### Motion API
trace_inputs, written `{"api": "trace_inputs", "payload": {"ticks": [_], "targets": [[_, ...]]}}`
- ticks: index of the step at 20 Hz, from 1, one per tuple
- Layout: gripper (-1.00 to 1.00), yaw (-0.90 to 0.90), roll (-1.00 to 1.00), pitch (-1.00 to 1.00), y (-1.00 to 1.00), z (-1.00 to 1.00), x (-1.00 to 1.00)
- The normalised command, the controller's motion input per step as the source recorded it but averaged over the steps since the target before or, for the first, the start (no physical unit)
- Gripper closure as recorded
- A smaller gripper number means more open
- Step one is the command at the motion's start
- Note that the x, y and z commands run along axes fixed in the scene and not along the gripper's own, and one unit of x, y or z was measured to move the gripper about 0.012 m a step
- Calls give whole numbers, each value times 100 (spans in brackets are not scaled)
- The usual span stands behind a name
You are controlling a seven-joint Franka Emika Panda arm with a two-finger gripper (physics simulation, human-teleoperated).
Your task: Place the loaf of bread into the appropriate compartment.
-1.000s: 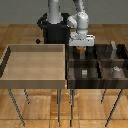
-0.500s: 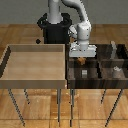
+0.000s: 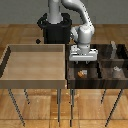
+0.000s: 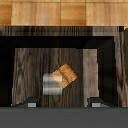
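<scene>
The loaf of bread is a small tan-brown lump lying on the floor of the front-left cell of the dark striped-wood bin. My gripper hangs straight above that cell, open and empty, with the jaws spread wide. In the wrist view the bread lies tilted on the cell's wood floor, well apart from my gripper. A pale grey patch shows on one side of the bread.
A pale tan undivided tray stands on the exterior view's left, touching the bin. Small grey blocks sit in the bin's cells on the exterior view's right. The arm's black base stands behind both, which are on thin-legged tables.
The gripper has come down towards the bin's front-left cell. The bread now lies on the cell floor, free of the fingers.
</scene>
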Motion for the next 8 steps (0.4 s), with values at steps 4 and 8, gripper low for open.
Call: {"api": "trace_inputs", "payload": {"ticks": [4,8], "targets": [[-100,0,0,0,0,0,0],[-100,0,0,0,0,0,0]]}}
